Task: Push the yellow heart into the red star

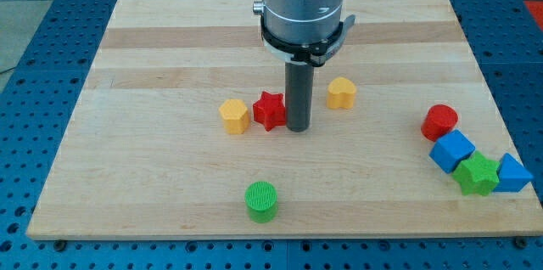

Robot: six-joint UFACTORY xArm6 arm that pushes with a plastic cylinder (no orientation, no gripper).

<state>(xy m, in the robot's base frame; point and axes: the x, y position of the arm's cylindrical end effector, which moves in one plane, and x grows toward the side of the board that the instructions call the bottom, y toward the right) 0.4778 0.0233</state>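
The red star lies near the board's middle. The yellow heart lies to the view's right of it and a little higher. My tip rests on the board between them, right beside the star's right edge and apart from the heart. A yellow hexagon sits just left of the red star, close to it.
A green cylinder stands near the board's bottom edge. At the view's right are a red cylinder, a blue cube, a green star and a blue triangle. The wooden board lies on a blue perforated table.
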